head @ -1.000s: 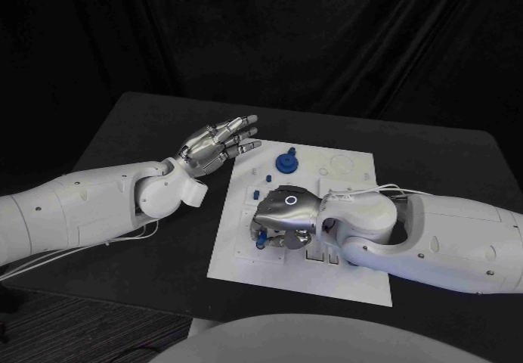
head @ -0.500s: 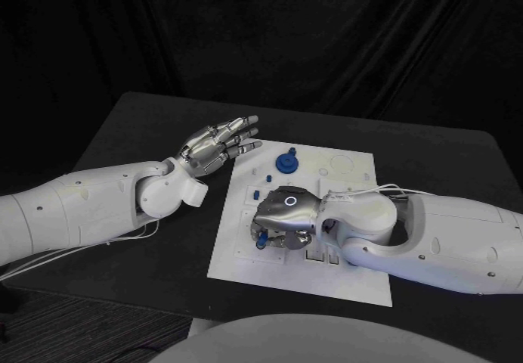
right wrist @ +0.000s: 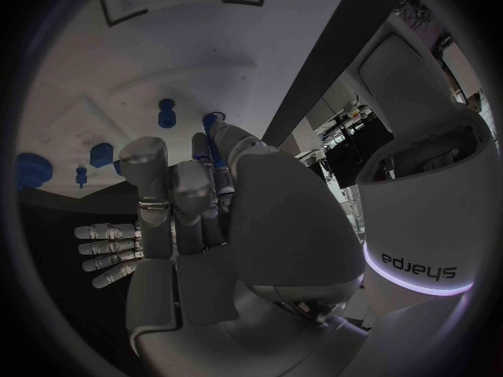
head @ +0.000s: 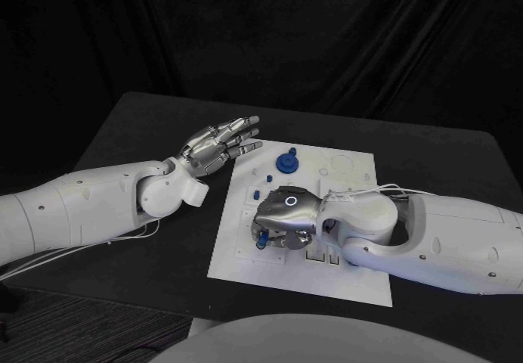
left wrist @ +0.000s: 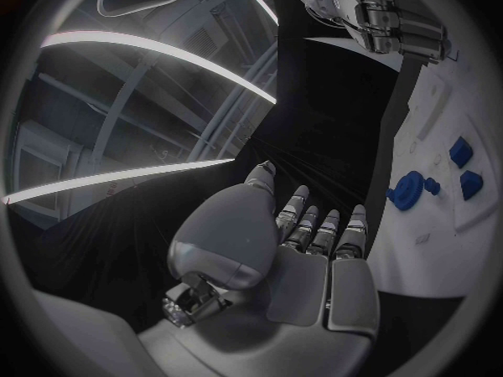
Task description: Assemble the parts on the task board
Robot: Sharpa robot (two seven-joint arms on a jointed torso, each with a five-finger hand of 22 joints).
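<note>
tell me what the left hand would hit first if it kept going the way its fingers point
Probably nothing on the table. The left hand is open, fingers aimed past the far left corner of the white board, beside the big blue part. Height is unclear, so this is a guess.

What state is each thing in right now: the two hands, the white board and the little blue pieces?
Left hand: open, fingers straight, holding nothing, beside the board's far left corner.
Right hand: palm down over the board, fingers curled at a small blue piece; a firm grip cannot be confirmed.
White board: flat on the table.
Round blue piece: standing on the board, untouched.
</note>
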